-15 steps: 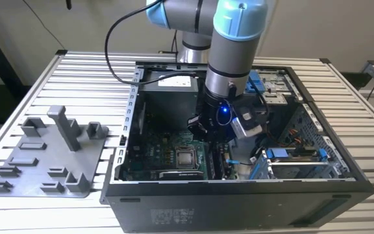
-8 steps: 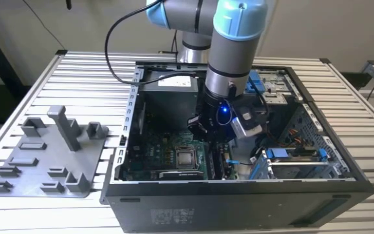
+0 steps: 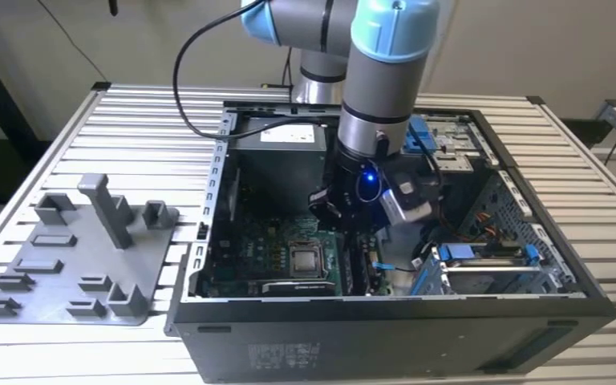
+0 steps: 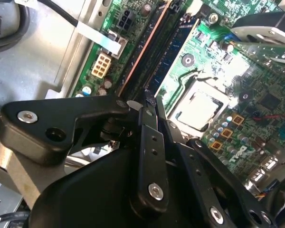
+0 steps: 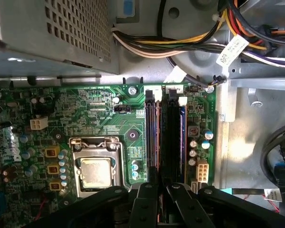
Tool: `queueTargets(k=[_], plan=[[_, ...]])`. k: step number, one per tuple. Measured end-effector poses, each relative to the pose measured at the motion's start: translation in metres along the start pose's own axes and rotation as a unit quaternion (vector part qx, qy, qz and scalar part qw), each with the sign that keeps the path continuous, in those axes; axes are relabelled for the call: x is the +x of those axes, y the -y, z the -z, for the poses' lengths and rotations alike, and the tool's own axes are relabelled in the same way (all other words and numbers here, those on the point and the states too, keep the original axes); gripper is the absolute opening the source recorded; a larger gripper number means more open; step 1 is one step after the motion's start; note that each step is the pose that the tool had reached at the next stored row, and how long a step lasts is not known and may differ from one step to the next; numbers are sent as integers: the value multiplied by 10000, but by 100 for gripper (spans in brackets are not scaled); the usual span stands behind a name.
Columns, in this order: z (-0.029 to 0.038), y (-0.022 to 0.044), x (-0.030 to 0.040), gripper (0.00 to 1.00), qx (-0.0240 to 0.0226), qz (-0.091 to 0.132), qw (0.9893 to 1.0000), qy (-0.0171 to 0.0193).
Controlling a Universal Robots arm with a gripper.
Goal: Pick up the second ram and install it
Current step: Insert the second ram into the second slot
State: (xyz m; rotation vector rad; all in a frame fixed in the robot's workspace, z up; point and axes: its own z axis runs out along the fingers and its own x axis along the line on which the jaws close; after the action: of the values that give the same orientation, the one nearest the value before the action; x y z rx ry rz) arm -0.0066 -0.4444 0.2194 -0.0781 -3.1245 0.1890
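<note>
The second ram (image 4: 178,40) is a thin dark blue stick standing on edge among the black memory slots (image 5: 170,137) of the green motherboard (image 5: 99,107). In the first wrist view its blue edge (image 5: 182,137) runs along the slots beside the board's edge. My gripper (image 4: 153,100) is low inside the computer case (image 3: 394,321), at the near end of the slots. Its black fingers (image 5: 149,199) are pinched close together, with the stick running straight away from their tips. In the exterior view the gripper (image 3: 340,224) hangs just above the board.
A copper-coloured edge (image 5: 156,137) lines the neighbouring slot. The CPU socket (image 5: 96,171) lies beside the slots. The power supply (image 5: 52,33) and cable bundles (image 5: 190,42) crowd one end, and a drive cage (image 3: 490,261) the exterior view's right. Grey fixture blocks (image 3: 83,249) sit outside the case.
</note>
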Motion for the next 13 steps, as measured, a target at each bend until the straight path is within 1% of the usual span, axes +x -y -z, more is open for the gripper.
queueTargets(k=[3,5,6,10,12,13], plan=[[11,-3,0,14,47,0,10000,3],[35,-4,1,14,105,-1,9999,5],[40,-6,0,14,125,-1,9999,6],[57,-43,2,14,196,-2,9998,9],[75,-66,2,14,221,-3,9998,12],[88,-71,2,14,241,-3,9997,12]])
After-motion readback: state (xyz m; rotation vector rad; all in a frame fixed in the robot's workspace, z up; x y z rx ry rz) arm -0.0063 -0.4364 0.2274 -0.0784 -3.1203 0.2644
